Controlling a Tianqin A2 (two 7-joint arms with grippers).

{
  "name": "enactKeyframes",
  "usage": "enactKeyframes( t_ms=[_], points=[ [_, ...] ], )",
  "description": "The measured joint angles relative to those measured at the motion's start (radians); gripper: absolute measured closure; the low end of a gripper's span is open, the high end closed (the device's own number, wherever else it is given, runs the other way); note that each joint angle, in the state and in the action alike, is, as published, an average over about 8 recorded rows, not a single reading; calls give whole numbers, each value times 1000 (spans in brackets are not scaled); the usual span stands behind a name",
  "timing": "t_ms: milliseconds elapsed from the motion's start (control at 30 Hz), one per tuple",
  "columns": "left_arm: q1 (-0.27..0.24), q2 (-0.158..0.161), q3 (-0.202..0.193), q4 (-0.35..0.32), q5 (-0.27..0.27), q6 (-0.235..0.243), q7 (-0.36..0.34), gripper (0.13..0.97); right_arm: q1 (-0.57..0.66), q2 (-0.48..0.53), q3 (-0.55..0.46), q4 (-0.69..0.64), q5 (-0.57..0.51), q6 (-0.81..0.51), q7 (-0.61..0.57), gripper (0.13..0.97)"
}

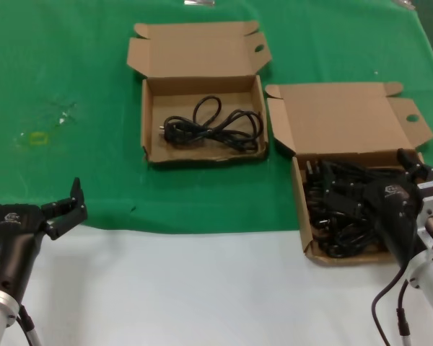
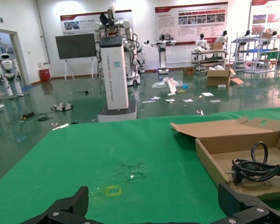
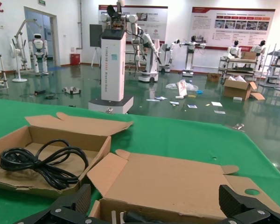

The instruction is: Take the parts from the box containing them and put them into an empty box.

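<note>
The box containing the parts (image 1: 301, 209) lies open at the right, its lid (image 1: 346, 119) folded back, with a pile of black power cords (image 1: 332, 213) inside. My right gripper (image 1: 368, 176) hovers just over that pile, open and empty; in the right wrist view (image 3: 156, 205) its fingers straddle the box's far wall, and the lid (image 3: 172, 182) lies beyond. The other box (image 1: 146, 122), at the centre back, holds one looped cord (image 1: 213, 126), also seen in the left wrist view (image 2: 259, 165) and the right wrist view (image 3: 42, 161). My left gripper (image 1: 32, 189) waits open at the front left.
Green cloth (image 1: 72, 72) covers the table's back part; a bare white strip (image 1: 202, 288) runs along the front. A small yellow mark (image 1: 37, 137) sits on the cloth at the left. The two boxes nearly touch at their corners.
</note>
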Motion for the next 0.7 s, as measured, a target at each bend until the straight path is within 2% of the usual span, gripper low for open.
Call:
enactKeyframes(
  t_ms=[700],
  points=[
    [0, 0, 0, 0, 0, 0, 0, 132, 0, 0, 0, 0, 0, 0, 0, 129]
  ],
)
